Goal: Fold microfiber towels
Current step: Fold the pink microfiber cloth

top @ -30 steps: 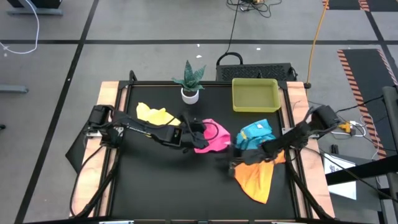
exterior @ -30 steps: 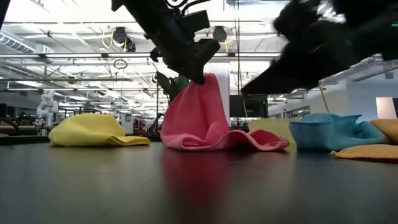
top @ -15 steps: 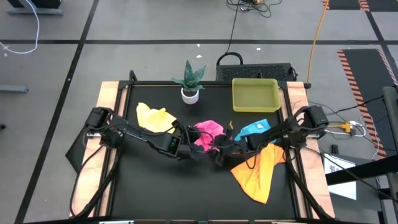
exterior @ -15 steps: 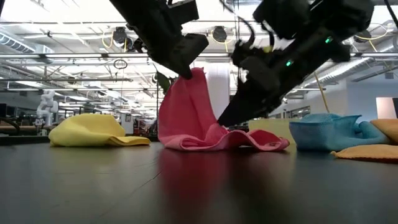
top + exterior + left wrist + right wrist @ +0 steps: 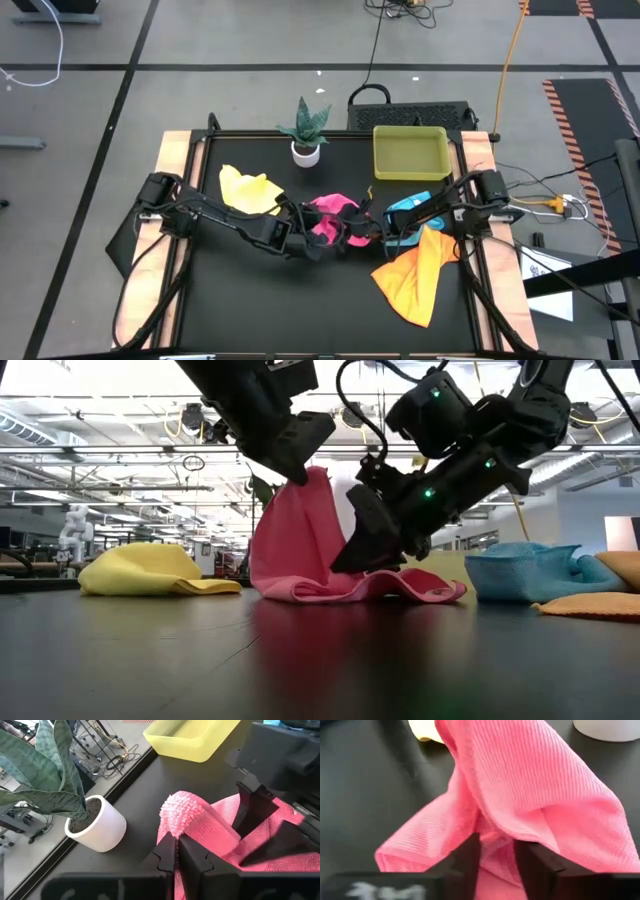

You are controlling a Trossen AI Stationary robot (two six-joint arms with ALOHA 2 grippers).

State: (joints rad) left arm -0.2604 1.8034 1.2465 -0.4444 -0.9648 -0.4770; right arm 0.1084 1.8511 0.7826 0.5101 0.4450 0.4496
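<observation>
1. The orange towel [image 5: 412, 280] is lying nearest the front edge of the black table [image 5: 240, 300], at lower right of the high view, spread in a loose, creased triangle.
2. The pink towel [image 5: 300, 540] is sitting at the centre of the low view, one corner pulled up into a soft peak while the rest is pooling in rumpled folds on the table; its looped, fuzzy weave is showing plainly in the left wrist view.
3. The left gripper [image 5: 175, 851] is pinching that raised corner, its fingers closed tight on the cloth.
4. The right gripper [image 5: 497, 852] is pressing in just beside it from the right of the high view, its fingers parted with a low fold of the pink cloth lying between them; I cannot tell whether they are gripping it.
5. The light blue towel [image 5: 412, 212] is bunching in a lump right of centre, touching the orange one's upper edge.
6. The yellow towel [image 5: 246, 188] is lying crumpled left of centre.
7. A potted plant [image 5: 305, 132] is standing at the far edge, with the yellow-green tray [image 5: 409, 152] to its right.
</observation>
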